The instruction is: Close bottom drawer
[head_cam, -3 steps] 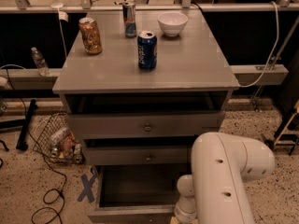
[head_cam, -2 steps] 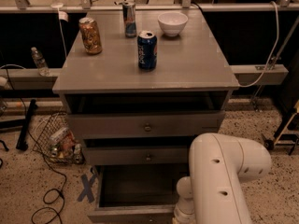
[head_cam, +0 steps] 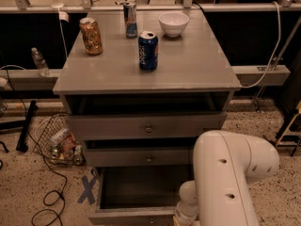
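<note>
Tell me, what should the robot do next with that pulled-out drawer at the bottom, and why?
Probably press the bottom drawer back toward the cabinet. It stands pulled well out, dark inside showing, and the white arm reaches down at its front right. The tool is out of view, below the picture's edge.

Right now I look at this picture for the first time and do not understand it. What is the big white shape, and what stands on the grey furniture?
The big white shape is the robot's arm, close to the single camera, which looks down on a grey cabinet from the front. The arm runs out of the picture at the bottom edge, so its gripper, the two-finger claw at its end, is not in view, and you cannot see whether it holds anything. On the cabinet top stand a gold can, a slim can, a blue can and a white bowl. The cabinet has three drawers; the bottom drawer is pulled far out.
</note>
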